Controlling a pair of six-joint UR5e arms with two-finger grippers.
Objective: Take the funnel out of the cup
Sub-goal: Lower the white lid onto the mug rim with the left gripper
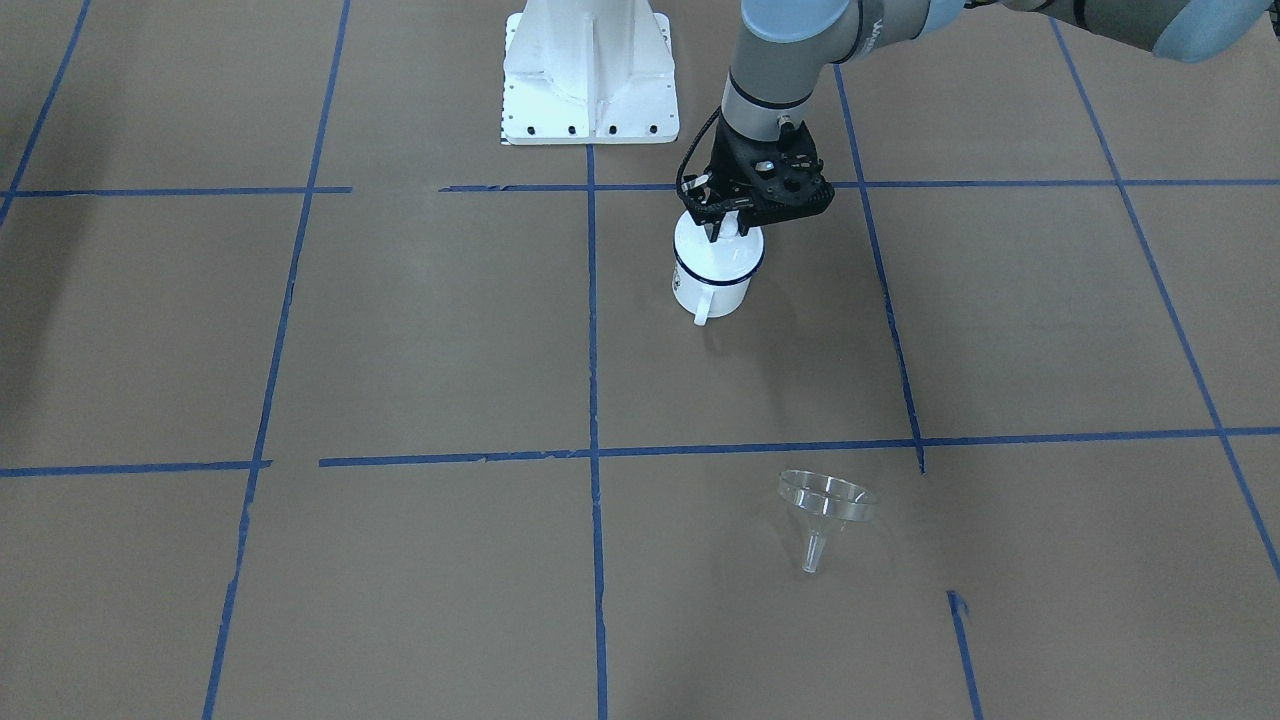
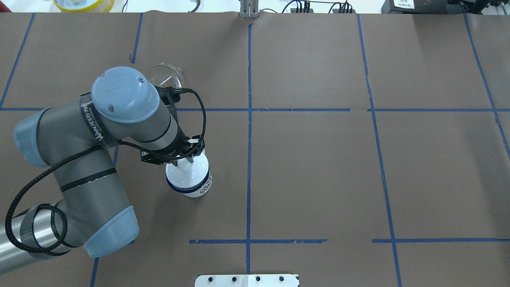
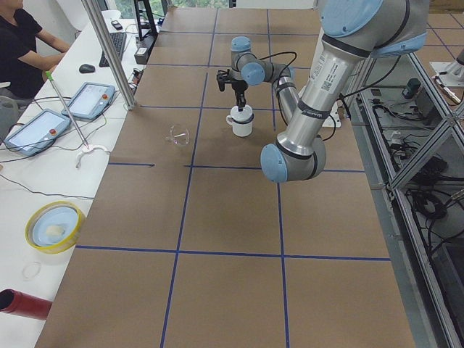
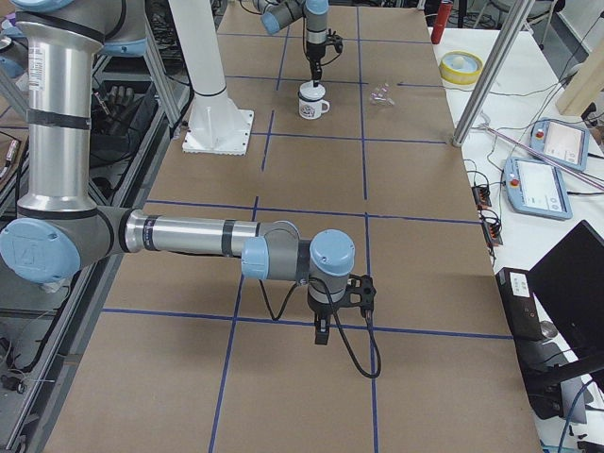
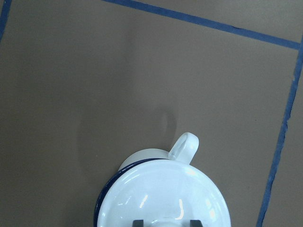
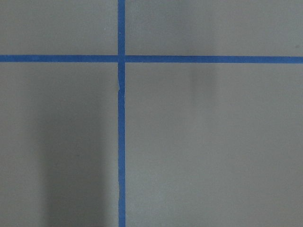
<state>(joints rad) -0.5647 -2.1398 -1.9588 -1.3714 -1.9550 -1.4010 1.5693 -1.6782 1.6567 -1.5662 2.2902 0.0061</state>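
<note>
The clear funnel [image 1: 828, 500] lies on the brown table, well apart from the cup, and also shows in the overhead view [image 2: 165, 75]. The cup [image 1: 712, 285] is a white mug with a blue rim, with its handle [image 5: 184, 146] towards the operators' side. A white lid [image 5: 165, 194] covers it. My left gripper [image 1: 728, 228] stands straight above the cup, fingers [image 5: 138, 222] closed on the lid's knob. My right gripper [image 4: 322, 332] hangs low over bare table far from both; I cannot tell if it is open or shut.
The white robot base [image 1: 590, 80] stands behind the cup. A yellow bowl [image 3: 54, 226], a red cylinder [image 3: 22, 303], tablets and a seated operator are off the table's side opposite the base. Blue tape lines cross the table.
</note>
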